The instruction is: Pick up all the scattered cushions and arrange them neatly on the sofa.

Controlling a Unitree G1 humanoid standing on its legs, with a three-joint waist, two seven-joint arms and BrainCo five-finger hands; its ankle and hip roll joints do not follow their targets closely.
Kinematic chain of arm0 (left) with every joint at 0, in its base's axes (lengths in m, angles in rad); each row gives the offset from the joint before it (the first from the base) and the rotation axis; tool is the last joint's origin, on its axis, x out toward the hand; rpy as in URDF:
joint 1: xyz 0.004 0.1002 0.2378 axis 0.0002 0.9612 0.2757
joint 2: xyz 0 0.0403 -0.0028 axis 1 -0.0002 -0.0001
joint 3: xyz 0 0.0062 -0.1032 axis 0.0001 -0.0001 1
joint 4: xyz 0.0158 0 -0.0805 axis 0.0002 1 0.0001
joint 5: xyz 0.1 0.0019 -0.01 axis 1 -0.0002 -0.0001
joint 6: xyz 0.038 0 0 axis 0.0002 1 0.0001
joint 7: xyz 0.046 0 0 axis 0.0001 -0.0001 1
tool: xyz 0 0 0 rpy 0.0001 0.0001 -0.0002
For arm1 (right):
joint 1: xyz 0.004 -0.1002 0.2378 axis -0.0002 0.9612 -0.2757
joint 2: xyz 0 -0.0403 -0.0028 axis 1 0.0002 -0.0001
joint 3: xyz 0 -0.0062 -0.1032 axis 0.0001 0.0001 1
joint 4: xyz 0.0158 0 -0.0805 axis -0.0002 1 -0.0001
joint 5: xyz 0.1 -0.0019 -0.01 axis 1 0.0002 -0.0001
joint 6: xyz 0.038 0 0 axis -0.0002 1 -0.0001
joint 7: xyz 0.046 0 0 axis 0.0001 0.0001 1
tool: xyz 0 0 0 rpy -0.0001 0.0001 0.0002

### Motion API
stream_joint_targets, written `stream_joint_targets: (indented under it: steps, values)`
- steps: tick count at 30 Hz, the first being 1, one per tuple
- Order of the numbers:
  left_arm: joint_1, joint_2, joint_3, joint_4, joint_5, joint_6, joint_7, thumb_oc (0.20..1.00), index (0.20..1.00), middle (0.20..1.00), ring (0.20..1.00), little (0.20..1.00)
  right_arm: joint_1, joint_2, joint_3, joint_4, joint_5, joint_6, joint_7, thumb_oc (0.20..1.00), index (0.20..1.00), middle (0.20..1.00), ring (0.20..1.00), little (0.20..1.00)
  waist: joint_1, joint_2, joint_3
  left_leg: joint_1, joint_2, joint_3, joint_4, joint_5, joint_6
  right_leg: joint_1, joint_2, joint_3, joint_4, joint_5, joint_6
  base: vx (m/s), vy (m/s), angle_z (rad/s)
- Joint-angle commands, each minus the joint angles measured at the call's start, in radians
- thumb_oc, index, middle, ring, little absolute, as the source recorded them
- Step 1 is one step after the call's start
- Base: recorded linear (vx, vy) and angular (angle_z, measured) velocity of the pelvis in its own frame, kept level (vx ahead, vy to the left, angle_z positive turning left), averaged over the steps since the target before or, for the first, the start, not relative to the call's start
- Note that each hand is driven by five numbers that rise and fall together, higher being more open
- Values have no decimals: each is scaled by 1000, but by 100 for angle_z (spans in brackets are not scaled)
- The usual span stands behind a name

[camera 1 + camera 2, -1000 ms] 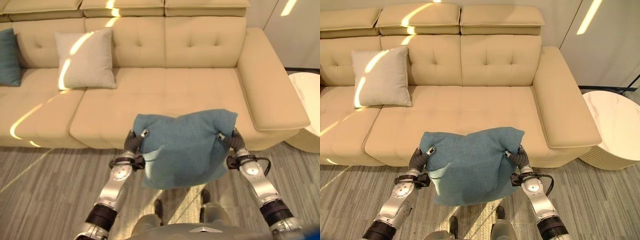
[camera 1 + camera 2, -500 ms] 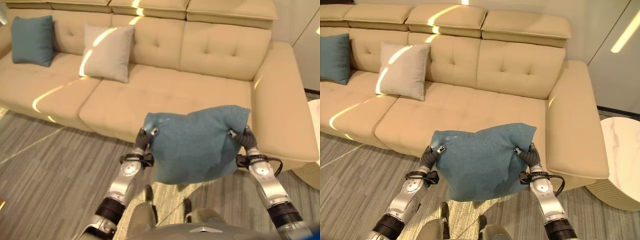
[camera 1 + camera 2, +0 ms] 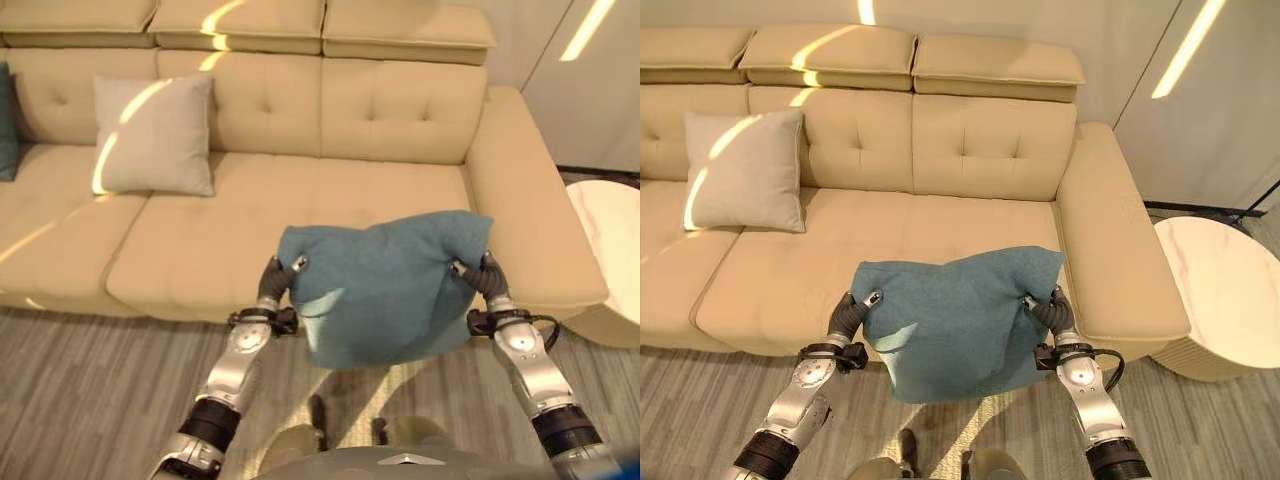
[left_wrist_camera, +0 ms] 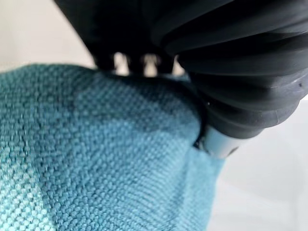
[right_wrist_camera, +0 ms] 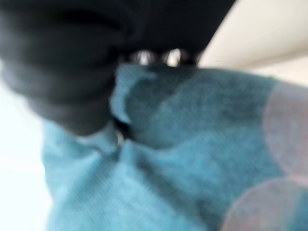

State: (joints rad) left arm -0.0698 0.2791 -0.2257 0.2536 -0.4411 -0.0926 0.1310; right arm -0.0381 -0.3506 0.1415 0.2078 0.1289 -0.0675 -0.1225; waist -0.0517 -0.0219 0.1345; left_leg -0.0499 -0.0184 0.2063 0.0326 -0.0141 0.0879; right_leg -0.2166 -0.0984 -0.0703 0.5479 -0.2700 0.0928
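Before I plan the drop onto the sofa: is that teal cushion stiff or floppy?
Probably soft: the teal cushion dents where the left hand and right hand pinch its upper corners. It likely sags rather than holding flat, since its lower edge hangs unsupported. Seemingly light.

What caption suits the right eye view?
Both hands, left and right, hold a teal cushion before the beige sofa, where a grey cushion leans.
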Motion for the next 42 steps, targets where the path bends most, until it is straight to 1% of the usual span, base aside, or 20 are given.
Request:
stream_joint_targets:
  steps: [1,2,3,5,7,9,12,14,15,16,18,20,21,22,24,25,26,31,34,42]
  values:
    - [10,43,64,-132,-8,-78,-8,200,200,200,200,200,-67,12,-35,-83,14,-88,-8,200,200,200,200,200,12,-22,-52,-37,49,-25,146,-132,-59,38,-56,-23,-249,235,58,167,-32,-20]
    - [15,42,72,-136,-10,-77,-6,200,200,200,200,200,-77,10,-29,-86,16,-88,-9,200,200,200,200,200,11,-25,-47,-8,43,-16,137,-150,-63,5,-75,-78,-331,265,60,167,-31,7]
    - [16,42,72,-136,-10,-77,-6,200,200,200,200,200,-77,10,-29,-86,16,-88,-9,200,200,200,200,200,9,-23,-45,-5,44,-18,136,-150,-63,11,-74,-81,-336,267,60,270,-84,-11]
    - [14,31,93,-128,-12,-83,1,200,200,200,200,200,-97,9,-19,-91,12,-86,-10,200,200,200,200,200,3,-30,-36,45,37,-10,121,-172,-73,-29,-83,-132,-473,326,78,244,-116,-33]
    - [10,21,104,-113,-16,-90,2,200,200,200,200,200,-97,9,-17,-91,2,-81,-5,200,200,200,200,200,-8,-29,-32,67,37,-17,111,-177,-82,-58,-76,-117,-508,346,89,201,-126,-19]
    - [5,16,99,-101,-19,-96,-8,200,200,200,200,200,-82,4,-19,-92,-3,-79,1,200,200,200,200,200,-25,-35,-33,90,31,-36,104,-192,-89,-57,-63,-61,-512,348,94,219,-157,12]
    - [9,-3,81,-81,-18,-95,-25,200,200,200,200,200,-59,-2,-27,-90,-2,-83,5,200,200,200,200,200,-35,-38,-52,116,43,-56,123,-210,-110,-23,-58,-48,-505,368,79,232,-174,43]
    - [-2,-19,59,-63,-40,-94,-34,200,200,200,200,200,-33,-18,-49,-97,10,-92,3,200,200,200,200,200,-53,-36,-55,50,116,-44,303,-148,-163,23,-43,-69,-499,348,45,150,-233,27]
    - [-3,-18,59,-62,-40,-94,-34,200,200,200,200,200,-33,-17,-49,-97,11,-92,3,200,200,200,200,200,-57,-38,-59,42,113,-47,304,-144,-163,18,-47,-71,-501,351,44,92,-270,63]
    - [-11,-23,39,-58,-48,-91,-40,200,200,200,200,200,-24,-34,-50,-98,23,-94,-8,200,200,200,200,200,-57,-40,-45,-57,149,-64,502,-74,-172,65,-26,-95,-506,323,0,89,-209,69]
    - [-8,-31,41,-55,-53,-86,-38,200,200,200,200,200,-20,-40,-57,-102,25,-93,-12,200,200,200,200,200,-54,-47,-41,-92,169,-48,526,-49,-168,103,-14,-103,-518,294,-19,156,-164,52]
    - [-15,-34,37,-47,-51,-80,-41,200,200,200,200,200,-14,-46,-63,-106,32,-94,-14,200,200,200,200,200,-44,-45,-36,-115,164,-48,452,-92,-155,135,-12,-104,-527,273,-14,134,-9,11]
    - [-15,-34,37,-47,-51,-80,-41,200,200,200,200,200,-15,-45,-63,-107,32,-94,-14,200,200,200,200,200,-45,-49,-38,-115,159,-47,446,-86,-153,133,-16,-104,-528,275,-13,153,88,4]
    - [-23,-37,27,-50,-47,-79,-38,200,200,200,200,200,-12,-55,-72,-109,32,-95,-18,200,200,200,200,200,-37,-41,-32,-129,160,-69,314,-88,-162,147,-20,-105,-527,260,0,93,71,2]
    - [-27,-34,25,-53,-44,-81,-35,200,200,200,200,200,-18,-57,-73,-106,31,-94,-21,200,200,200,200,200,-30,-38,-32,-142,155,-91,242,-46,-170,152,-23,-103,-527,254,3,169,146,1]
    - [-23,-27,32,-65,-47,-93,-32,200,200,200,200,200,-23,-58,-70,-96,25,-87,-21,200,200,200,200,200,-10,-18,-26,-130,149,-158,130,-23,-186,162,-15,-85,-504,231,11,252,224,-4]
    - [-22,-27,28,-68,-41,-90,-35,200,200,200,200,200,-20,-56,-72,-102,23,-89,-18,200,200,200,200,200,-13,-14,-29,-123,142,-170,110,-17,-186,163,-17,-87,-503,233,17,255,236,-20]
    - [-17,-10,32,-106,-30,-94,-50,200,200,200,200,200,-27,-48,-88,-116,7,-89,-15,200,200,200,200,200,-10,-12,-36,-104,101,-155,110,-34,-167,162,-58,-67,-499,242,37,119,188,-39]
    - [-30,18,69,-147,-42,-112,-43,200,200,200,200,200,-78,-37,-90,-132,6,-94,-19,200,200,200,200,200,11,-16,-18,-120,76,-109,149,-73,-137,127,-109,-48,-475,257,63,5,177,-34]
    - [-46,51,125,-191,-32,-138,-36,200,200,200,200,200,-140,-38,-93,-146,6,-98,-13,200,200,200,200,200,35,-18,-27,-128,58,-61,172,-105,-119,104,-154,-53,-482,291,88,34,66,-19]
